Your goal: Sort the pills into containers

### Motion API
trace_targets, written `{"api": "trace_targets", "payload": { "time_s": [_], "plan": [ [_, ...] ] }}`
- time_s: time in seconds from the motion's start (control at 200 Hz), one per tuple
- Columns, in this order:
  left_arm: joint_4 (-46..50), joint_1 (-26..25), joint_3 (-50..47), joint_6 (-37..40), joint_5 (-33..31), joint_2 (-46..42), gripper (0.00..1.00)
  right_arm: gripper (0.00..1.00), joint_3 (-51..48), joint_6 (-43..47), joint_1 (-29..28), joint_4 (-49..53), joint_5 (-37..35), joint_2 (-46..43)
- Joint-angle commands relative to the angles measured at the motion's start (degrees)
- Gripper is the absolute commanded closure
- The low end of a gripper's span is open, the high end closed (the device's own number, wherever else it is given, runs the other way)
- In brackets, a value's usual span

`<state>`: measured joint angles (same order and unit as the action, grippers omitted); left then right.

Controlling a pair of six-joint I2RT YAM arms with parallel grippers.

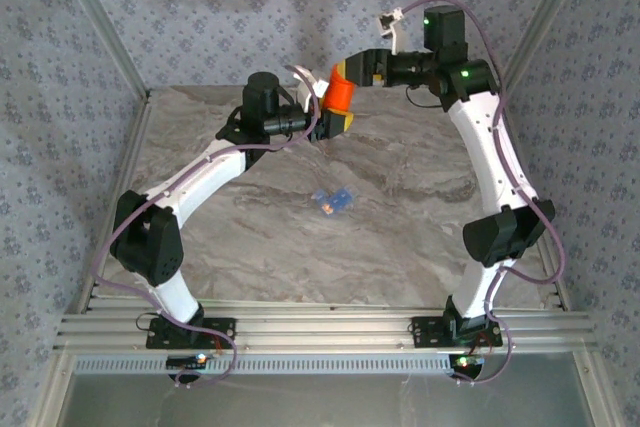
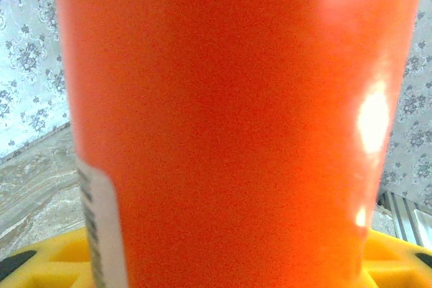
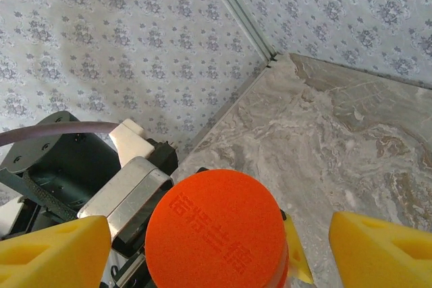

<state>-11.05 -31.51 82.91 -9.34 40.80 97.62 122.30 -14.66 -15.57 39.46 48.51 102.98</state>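
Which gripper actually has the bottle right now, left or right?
The left gripper: its pads clamp the bottle. The right gripper is open, its fingers standing clear on either side of the cap.

Between the matt foam pads [image 2: 57,257] of the left gripper [image 2: 216,271] the orange bottle [image 2: 229,112] is glossy plastic, paper-labelled; its cap [image 3: 212,220] under the right gripper [image 3: 217,244] looks matt.

1 orange btl [image 1: 338,93], 1 blue pill box [image 1: 333,199]
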Motion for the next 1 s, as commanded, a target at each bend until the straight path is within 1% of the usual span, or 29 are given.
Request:
{"api": "trace_targets", "payload": {
  "time_s": [0.0, 0.355, 0.415, 0.475, 0.54, 0.635, 0.715, 0.775, 0.85, 0.915, 0.95, 1.0],
  "plan": [
    [-1.0, 0.0, 2.8, -0.5, 1.5, -0.3, 1.00, 0.18, 2.0, 1.7, -0.4, 1.5, 0.9, 0.7],
    [-0.8, -0.1, 2.7, -0.4, 1.3, -0.4, 1.00, 0.40, 2.1, 2.0, -1.7, 2.9, 1.2, 1.3],
    [-0.8, -0.2, 2.7, -0.3, 1.1, -0.4, 1.00, 0.41, 1.8, 2.1, -2.2, 3.7, 0.0, 1.0],
    [-0.9, -0.3, 2.6, -0.2, 0.6, -0.5, 1.00, 0.45, 1.2, 1.6, -3.0, 4.0, -2.1, 0.6],
    [-1.2, -0.3, 2.4, -0.2, -0.3, -0.5, 1.00, 0.51, 0.0, -0.4, -4.0, 4.1, -5.9, 0.0],
    [-1.3, -0.4, 2.1, 0.5, -1.7, -0.6, 1.00, 0.52, -3.4, -4.0, -5.6, 3.2, -12.5, -1.7],
    [-1.4, -0.5, 1.9, 1.2, -3.3, -0.7, 1.00, 0.52, -6.3, -8.2, -7.4, 2.4, -20.1, -3.5],
    [-2.0, -0.6, 1.4, 1.7, -4.6, -1.1, 1.00, 0.52, -9.2, -12.2, -9.1, 1.4, -27.6, -5.3],
    [-3.0, -0.8, 0.5, 2.2, -6.2, -1.6, 1.00, 0.53, -14.7, -17.9, -11.4, -2.2, -35.0, -8.4],
    [-3.4, -0.8, 0.1, 2.3, -7.0, -1.8, 1.00, 0.53, -18.9, -20.9, -12.8, -6.7, -37.5, -10.8],
    [-3.4, -0.9, 0.1, 2.4, -7.1, -1.8, 1.00, 0.52, -19.7, -22.5, -13.4, -7.5, -39.0, -11.5],
    [-3.4, -0.8, 0.0, 2.5, -7.2, -1.8, 1.00, 0.52, -20.3, -23.0, -13.8, -8.6, -39.2, -12.1]
  ]
}}
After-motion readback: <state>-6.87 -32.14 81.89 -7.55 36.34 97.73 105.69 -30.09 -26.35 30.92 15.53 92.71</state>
